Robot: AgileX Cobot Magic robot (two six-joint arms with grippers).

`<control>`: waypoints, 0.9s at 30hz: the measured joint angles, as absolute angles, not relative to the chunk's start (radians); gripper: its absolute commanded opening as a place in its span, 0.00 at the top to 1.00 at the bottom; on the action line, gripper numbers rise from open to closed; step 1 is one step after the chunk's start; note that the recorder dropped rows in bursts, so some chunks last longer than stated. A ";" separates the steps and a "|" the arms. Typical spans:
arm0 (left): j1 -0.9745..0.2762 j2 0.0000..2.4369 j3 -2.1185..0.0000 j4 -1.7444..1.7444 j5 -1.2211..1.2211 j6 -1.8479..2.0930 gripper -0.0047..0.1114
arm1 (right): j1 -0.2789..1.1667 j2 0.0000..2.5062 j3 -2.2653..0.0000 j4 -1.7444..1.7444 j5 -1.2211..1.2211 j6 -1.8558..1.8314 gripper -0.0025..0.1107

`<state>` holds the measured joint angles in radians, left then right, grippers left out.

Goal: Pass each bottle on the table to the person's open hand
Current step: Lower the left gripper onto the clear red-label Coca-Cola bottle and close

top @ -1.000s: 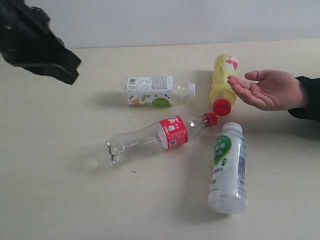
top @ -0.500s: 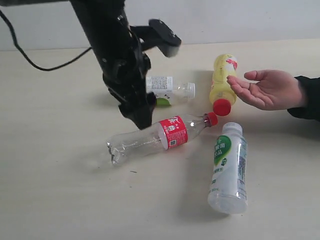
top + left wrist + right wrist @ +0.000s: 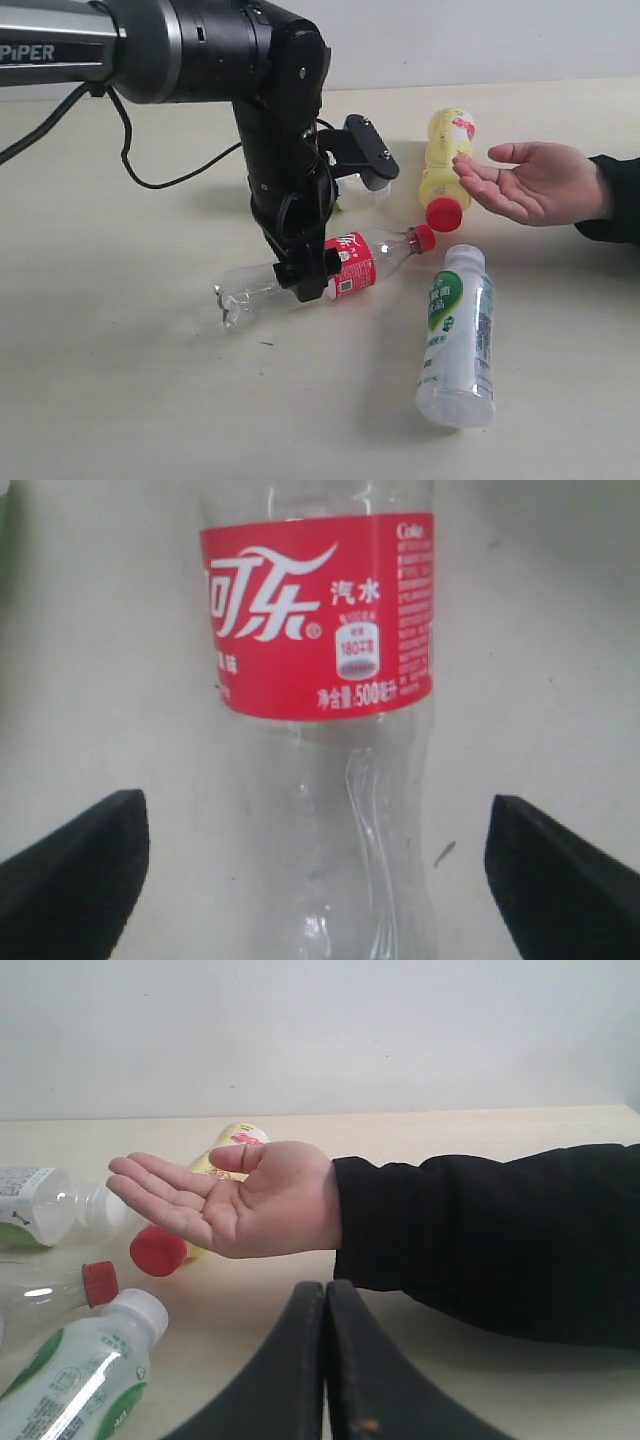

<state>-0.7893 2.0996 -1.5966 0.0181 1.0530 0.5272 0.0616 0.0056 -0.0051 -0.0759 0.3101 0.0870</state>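
Several bottles lie on the table (image 3: 120, 390). The clear cola bottle (image 3: 352, 263) with red label and cap lies in the middle. My left gripper (image 3: 310, 284) hangs over its clear body, open, with a finger on either side of the cola bottle (image 3: 325, 680) and apart from it. A yellow bottle (image 3: 446, 158) lies by the person's open hand (image 3: 535, 182), palm up at the right. A white-green milky bottle (image 3: 458, 335) lies nearer the front. The small clear bottle (image 3: 35, 1205) is mostly hidden behind my left arm in the exterior view. My right gripper (image 3: 326, 1295) is shut, held well above the table, back from the hand (image 3: 235, 1200).
The person's black sleeve (image 3: 480, 1240) stretches across the table close in front of my right gripper. My left arm's cable (image 3: 150, 180) trails over the table's back left. A pale wall (image 3: 480, 40) stands behind the table.
My left arm swung in from the upper left and came down over the cola bottle, and its jaws opened wide. The bottles and the hand stayed put.
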 measured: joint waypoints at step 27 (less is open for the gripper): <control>-0.789 2.179 -1.597 0.012 0.988 0.493 0.24 | 0.062 0.006 -0.005 -0.076 0.308 0.087 0.98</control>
